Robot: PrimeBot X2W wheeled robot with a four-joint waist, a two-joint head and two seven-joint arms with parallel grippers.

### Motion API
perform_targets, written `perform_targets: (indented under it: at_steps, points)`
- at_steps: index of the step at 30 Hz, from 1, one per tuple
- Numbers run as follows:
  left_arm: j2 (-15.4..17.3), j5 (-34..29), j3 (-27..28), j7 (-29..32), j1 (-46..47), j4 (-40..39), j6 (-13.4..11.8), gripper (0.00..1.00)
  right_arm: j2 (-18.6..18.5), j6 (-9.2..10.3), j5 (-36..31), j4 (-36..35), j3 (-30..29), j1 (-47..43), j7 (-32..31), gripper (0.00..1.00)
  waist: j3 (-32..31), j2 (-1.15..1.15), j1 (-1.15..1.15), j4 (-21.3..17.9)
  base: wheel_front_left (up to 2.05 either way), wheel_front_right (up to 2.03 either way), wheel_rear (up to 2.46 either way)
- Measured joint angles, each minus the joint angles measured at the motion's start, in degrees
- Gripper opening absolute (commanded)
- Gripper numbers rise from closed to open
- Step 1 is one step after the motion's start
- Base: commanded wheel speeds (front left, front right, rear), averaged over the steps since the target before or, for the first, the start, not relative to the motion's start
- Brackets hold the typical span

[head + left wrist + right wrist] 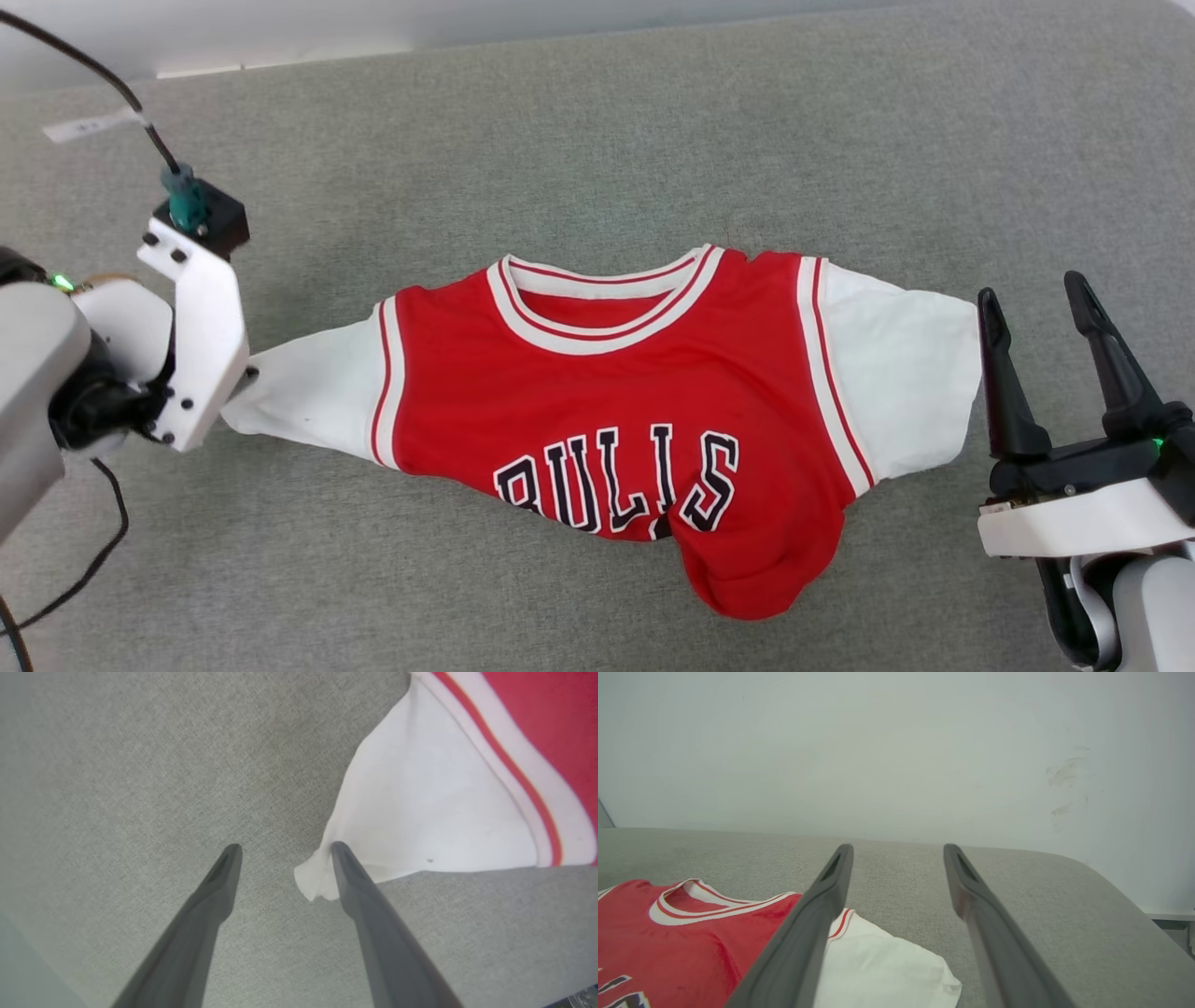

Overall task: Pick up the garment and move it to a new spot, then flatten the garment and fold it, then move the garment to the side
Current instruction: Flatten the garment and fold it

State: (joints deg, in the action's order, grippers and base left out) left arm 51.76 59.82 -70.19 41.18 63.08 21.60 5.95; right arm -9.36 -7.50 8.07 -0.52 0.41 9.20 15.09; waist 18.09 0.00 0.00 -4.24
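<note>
Across the middle of the grey woven fabric surface [653, 140] lies the red jersey-style garment [635, 392] with white short sleeves, front up, its striped collar [607, 299] toward the far side. I read this as the flattening stage. Both sleeves are drawn out sideways, which suits spreading the cloth before a fold.

My left gripper [285, 847] sits at the tip of the left sleeve [308, 392], fingers spread apart. In the left wrist view the sleeve's corner rests against one finger but is not pinched. My right gripper [1030, 291] waits just beside the right sleeve [906, 373], fingers wide and holding nothing.

At the near edge the lower hem [756, 569] is bunched and rolled under at the right, so I judge the body needs pulling toward me next.

Printed on the chest are black white-outlined letters [616, 476] that look like "BULLS", though a crease distorts the second L. Below them the cloth folds away, so I can read nothing further.
</note>
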Motion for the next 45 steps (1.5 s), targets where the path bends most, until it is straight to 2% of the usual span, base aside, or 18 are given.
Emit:
perform_targets:
  at_steps: [6, 7, 8, 15, 18, 21, 23, 26, 33, 35, 39, 42, 45]
  points:
    - [-1.07, 0.86, -0.46, -1.10, -3.72, 1.86, -1.18, 1.00, -0.03, 0.00, -0.02, -0.03, -0.02, 0.75, 0.00, 1.00, 1.83, 0.00, 0.00, -1.30, 0.00, 0.00, 0.00]
    - [-1.23, 0.92, -0.42, -1.12, -3.89, 2.26, -1.16, 0.56, -0.05, 0.00, -0.01, -0.02, -0.14, 0.91, 0.00, 1.00, 2.09, 0.00, 0.00, -1.44, 0.00, 0.00, 0.00]
    - [-1.40, 0.86, -0.40, -1.37, -3.98, 2.63, -1.11, 0.00, -0.10, 0.00, -0.03, 0.01, -0.31, 1.05, 0.00, 1.00, 2.28, 0.00, 0.00, -1.54, 0.00, 0.00, 0.00]
    - [-2.64, 0.23, 0.00, -5.41, -3.81, 3.60, 0.11, 0.00, -2.81, 0.00, -0.51, -0.70, -2.87, 3.72, 0.01, 1.00, 1.34, 0.00, 0.00, -1.04, 0.00, 0.00, 0.00]
    - [-1.89, -0.41, 0.30, -7.42, -2.89, 2.33, 0.47, 0.00, -6.68, -0.01, -0.68, -0.07, -3.18, 6.20, 0.00, 1.00, 0.24, 0.00, 0.00, -0.57, 0.00, 0.00, 0.00]
    - [-1.20, -0.89, 0.62, -9.11, -1.94, -0.22, 0.70, 0.00, -12.74, 0.00, -0.10, 3.07, -0.19, 8.67, -1.00, 1.00, -0.80, 0.00, 0.00, 0.04, 0.00, 0.00, 0.00]
    - [-0.71, -1.26, 0.63, -9.95, -1.75, -2.09, 0.93, 0.00, -17.49, -0.01, 1.38, 4.76, 4.14, 10.78, -6.01, 1.00, -1.30, 0.00, 0.00, 0.55, 0.00, 0.00, 0.00]
    - [-0.35, -1.83, 0.53, -10.67, -1.60, -4.66, 0.96, 0.00, -24.98, -0.01, 6.42, 5.23, 12.11, 13.71, -17.44, 1.00, -1.70, 0.00, 0.00, 1.48, 0.00, 0.00, 0.00]
    - [-1.62, -3.69, 0.05, -11.22, -1.11, -7.87, 1.03, 0.00, -40.45, -0.01, 25.72, 3.44, 29.98, 23.52, -43.41, 1.00, -0.55, 0.00, 0.00, 3.23, 0.00, 0.00, 0.00]
    - [-2.07, -4.04, 0.01, -11.39, -0.63, -8.37, 1.03, 0.00, -42.20, -0.01, 31.54, 3.30, 33.54, 26.66, -49.18, 1.00, 0.15, 0.00, 0.00, 3.69, 0.00, 0.00, 0.00]
    - [-2.52, -4.74, -0.03, -11.67, 0.27, -8.71, 1.03, 0.00, -44.44, -0.01, 38.91, 5.55, 38.82, 32.65, -58.26, 1.00, 1.81, 0.00, 0.00, 4.58, 0.00, 0.00, 0.00]
    - [-3.19, -5.21, -0.01, -11.89, 1.19, -8.89, 1.04, 0.00, -44.15, -0.01, 42.64, 9.51, 41.13, 35.26, -63.66, 1.00, 3.11, 0.00, 0.00, 5.34, 0.00, 0.00, 0.00]
    - [-3.59, -5.65, -0.01, -12.22, 1.90, -8.91, 1.08, 0.00, -42.80, -0.01, 43.81, 12.93, 42.66, 37.42, -65.12, 1.00, 4.41, 0.00, 0.00, 6.12, 0.00, 0.00, 0.00]
